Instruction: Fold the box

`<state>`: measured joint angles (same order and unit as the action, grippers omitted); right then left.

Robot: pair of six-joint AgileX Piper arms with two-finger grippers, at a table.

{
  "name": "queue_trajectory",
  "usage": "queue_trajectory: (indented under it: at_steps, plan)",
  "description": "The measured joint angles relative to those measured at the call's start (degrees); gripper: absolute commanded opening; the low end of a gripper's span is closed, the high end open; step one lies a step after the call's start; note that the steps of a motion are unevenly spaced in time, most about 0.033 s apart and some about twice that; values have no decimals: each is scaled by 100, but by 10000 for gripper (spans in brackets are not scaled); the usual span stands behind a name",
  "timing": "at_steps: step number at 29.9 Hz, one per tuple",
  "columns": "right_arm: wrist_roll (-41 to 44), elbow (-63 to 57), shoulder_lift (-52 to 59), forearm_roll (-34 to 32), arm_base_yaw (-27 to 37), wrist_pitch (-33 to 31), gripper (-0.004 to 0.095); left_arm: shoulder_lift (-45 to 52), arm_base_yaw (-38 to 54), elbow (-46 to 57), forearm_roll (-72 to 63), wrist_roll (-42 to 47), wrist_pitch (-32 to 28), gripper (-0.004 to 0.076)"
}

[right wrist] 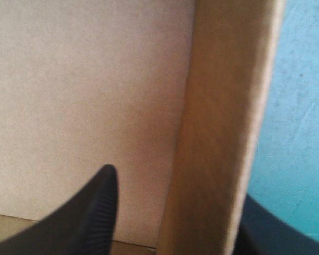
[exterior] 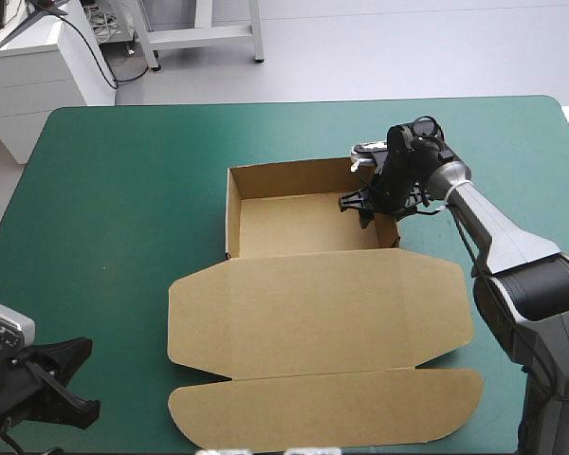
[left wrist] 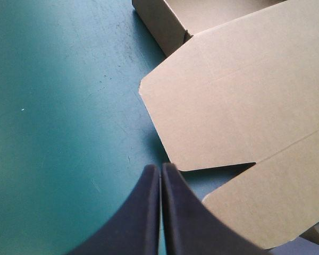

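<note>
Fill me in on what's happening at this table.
The right gripper is at the brown box, an open tray with its lid lying flat toward the table's near edge. Its black fingers straddle the tray's right wall, one inside and one outside, standing apart. The left gripper is shut, holds nothing, and sits over the teal-green cover beside the lid's left end.

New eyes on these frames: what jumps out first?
The brown box dominates mid-table: an open tray, its lid flat toward the near edge. The right gripper straddles the tray's right wall, fingers apart, one inside, one outside. The left gripper is shut, over the teal-green cover at the near left corner, beside the lid.
</note>
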<state>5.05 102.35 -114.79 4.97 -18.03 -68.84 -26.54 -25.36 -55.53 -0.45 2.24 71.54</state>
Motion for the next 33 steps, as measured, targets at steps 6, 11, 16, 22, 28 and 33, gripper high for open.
queue_trajectory:
  at_steps: [6, 11, 16, 22, 28, 33]
  plan:
    - [94, 134, 0, -166, 0, -76, 0, 8, 0, 0, -33, 0, 0, -8]
    - [34, 701, 102, -343, 351, -223, -19, 8, 0, 0, -50, 0, 0, -8]
    - [-264, 1197, 567, -419, 1493, -214, -19, 8, 0, 0, -56, 0, 0, -8]
    - [-607, 1267, 807, -497, 3117, -247, -19, 8, 0, 0, -56, 0, 0, -8]
    - [-717, 1267, 467, -129, 4266, -254, -19, 8, 0, 0, -56, 0, 0, -8]
    - [-650, 1267, 143, -144, 4715, -254, 55, 8, 0, 0, -56, 0, 0, -8]
